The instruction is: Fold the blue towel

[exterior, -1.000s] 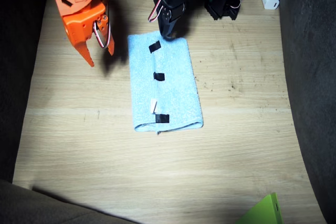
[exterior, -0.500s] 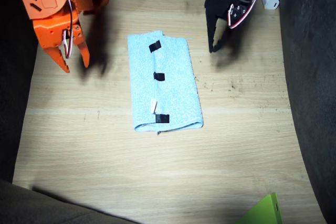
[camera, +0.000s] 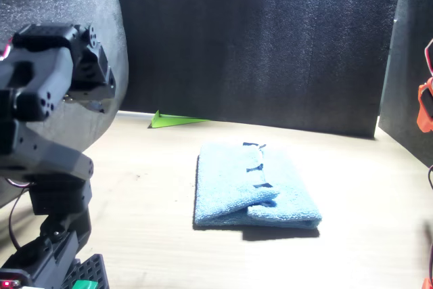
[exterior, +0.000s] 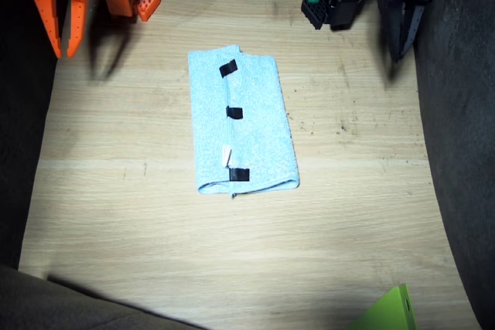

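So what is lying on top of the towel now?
On the folded towel lie only three black tape marks and a small white tag. No gripper touches it. What lies between its folded layers is covered.

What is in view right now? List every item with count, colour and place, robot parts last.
blue towel: one, light blue, folded, flat at the table's middle, touched by neither gripper.
tape marks: three, black, in a row on the towel's top.
tag: one, white, on the towel.
green object: one, bright green, at the table's edge.
table: one, light wood.
right gripper: one, orange, raised beside the table's edge.
left gripper: one, black, raised at the opposite edge.
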Robot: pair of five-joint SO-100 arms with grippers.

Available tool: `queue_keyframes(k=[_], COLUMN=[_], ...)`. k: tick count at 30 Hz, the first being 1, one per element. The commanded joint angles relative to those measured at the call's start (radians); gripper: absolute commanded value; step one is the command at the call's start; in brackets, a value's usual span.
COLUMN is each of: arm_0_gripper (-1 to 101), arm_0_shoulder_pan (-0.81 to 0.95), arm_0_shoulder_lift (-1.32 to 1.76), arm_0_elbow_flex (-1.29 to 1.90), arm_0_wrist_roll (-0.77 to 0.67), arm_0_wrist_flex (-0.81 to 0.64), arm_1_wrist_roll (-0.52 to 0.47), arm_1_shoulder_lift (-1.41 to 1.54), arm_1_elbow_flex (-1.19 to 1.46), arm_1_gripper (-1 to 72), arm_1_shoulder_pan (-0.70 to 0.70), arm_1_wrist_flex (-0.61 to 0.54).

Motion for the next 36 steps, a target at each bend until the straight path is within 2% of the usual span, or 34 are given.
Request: queue_keyframes(k=[1,3,7,14,20,22,29,34,36], arm_0_gripper=[0,0,0,0,3,0,0,0,0], arm_0_shoulder_pan=[0.048,0.057,0.077,0.1,0.106,0.094,0.097,0.101,0.11], arm_0_shoulder_lift=[0.393,0.451,0.568,0.586,0.586,0.584,0.584,0.584,0.584], arm_0_elbow_flex=[0.232,0.301,0.439,0.485,0.486,0.486,0.486,0.486,0.486], arm_0_wrist_roll=[0.035,0.074,0.083,0.058,0.067,0.08,0.072,0.066,0.055], arm_0_wrist_flex=[-0.002,0.003,0.014,-0.003,-0.003,-0.003,-0.002,0.0,-0.002], arm_1_wrist_roll=[0.0,0.005,0.015,0.114,0.089,0.092,0.069,0.285,0.295], arm_1_shoulder_lift=[0.466,0.517,0.526,0.526,0.526,0.526,0.526,0.526,0.526], arm_1_elbow_flex=[0.233,0.272,0.327,0.367,0.368,0.368,0.364,0.368,0.37], arm_1_gripper=[7.8,6.5,3.9,0.9,2.3,0.0,0.0,0.0,0.0], arm_1_shoulder_pan=[-0.043,-0.037,-0.087,-0.089,-0.063,-0.066,-0.066,-0.152,-0.155], arm_1_wrist_flex=[0.08,0.133,0.104,0.026,0.023,0.023,0.046,0.012,0.011])
